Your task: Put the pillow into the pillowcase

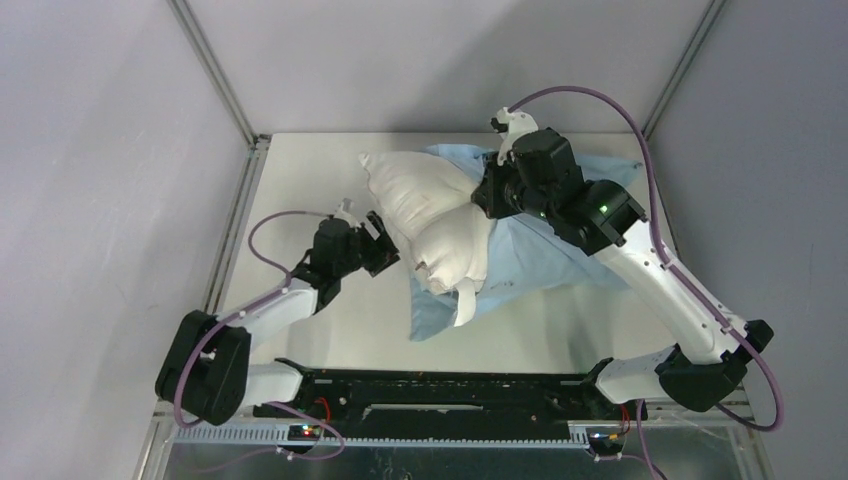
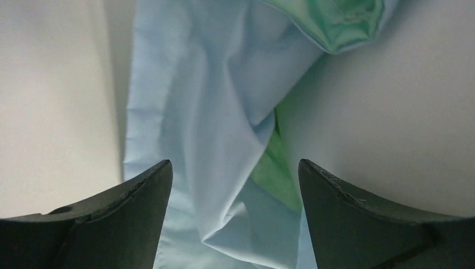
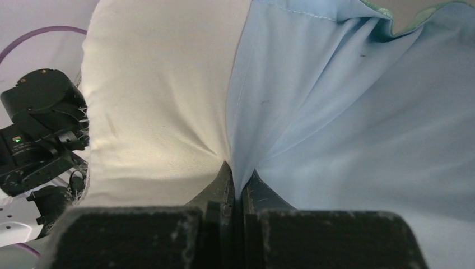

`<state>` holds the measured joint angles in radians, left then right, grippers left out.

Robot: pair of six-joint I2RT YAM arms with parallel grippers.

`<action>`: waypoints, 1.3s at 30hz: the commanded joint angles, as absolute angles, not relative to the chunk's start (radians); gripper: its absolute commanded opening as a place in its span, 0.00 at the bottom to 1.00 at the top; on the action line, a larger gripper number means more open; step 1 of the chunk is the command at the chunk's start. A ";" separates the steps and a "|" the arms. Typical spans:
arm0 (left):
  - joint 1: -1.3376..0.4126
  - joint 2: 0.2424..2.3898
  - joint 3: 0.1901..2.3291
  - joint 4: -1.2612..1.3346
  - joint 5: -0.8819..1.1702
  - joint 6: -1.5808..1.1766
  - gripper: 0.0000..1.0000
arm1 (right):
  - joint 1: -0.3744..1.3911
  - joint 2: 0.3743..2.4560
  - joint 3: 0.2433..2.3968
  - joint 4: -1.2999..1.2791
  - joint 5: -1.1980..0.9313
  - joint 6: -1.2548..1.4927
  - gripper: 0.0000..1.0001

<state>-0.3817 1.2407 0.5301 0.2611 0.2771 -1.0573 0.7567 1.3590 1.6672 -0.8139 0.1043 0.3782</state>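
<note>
from above, the left gripper (image 1: 383, 243) sits at the 9 o'clock side of the pillow (image 1: 430, 215), just beside its flank. its jaws stand released and hold nothing. in the left wrist view the two dark fingers (image 2: 126, 196) are spread wide. the left gripper (image 2: 235, 168) is open over a wrinkled fold of the pillowcase (image 2: 207, 123), and neither finger touches the cloth. a strip of the greenish inner side shows toward 1 o'clock and again low down between the fingers. whether the pale surface toward 3 o'clock in that view is pillow or table, i cannot tell.

the pillow lies near the middle of the table (image 1: 300, 180), bunched into two plump lobes. it rests on top of the pillowcase (image 1: 545, 255), uncovered in the top view. a narrow white strip hangs from its 6 o'clock end. the blue cloth spreads out from under it toward 3 and 5 o'clock, with a corner poking out at 7 o'clock.

the right gripper (image 1: 483, 197) is at the pillow's 2 o'clock side, pressed close against it. in the right wrist view the right gripper (image 3: 240, 176) is clenched on a pinch of the pillowcase (image 3: 347, 123), with the blue fabric drawn in creases down into the closed jaws. the pillow (image 3: 157, 106) bulges just to the 9 o'clock side of that pinch, touching the cloth.
</note>
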 commanded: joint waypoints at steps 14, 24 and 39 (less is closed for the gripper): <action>-0.547 1.504 0.719 0.535 0.287 -1.156 0.56 | 0.706 1.290 1.796 -0.760 0.049 0.387 0.00; -0.549 1.336 0.797 0.223 0.134 -1.111 0.00 | 0.708 1.228 1.556 -0.784 0.011 0.420 0.69; -0.549 1.314 0.868 0.112 0.128 -1.082 0.00 | 0.762 1.196 1.582 -0.839 0.285 0.382 0.21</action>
<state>-0.5495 1.3689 0.7532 0.1066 0.1516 -1.1145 0.7654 1.1919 1.4876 -0.8177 0.1627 0.4183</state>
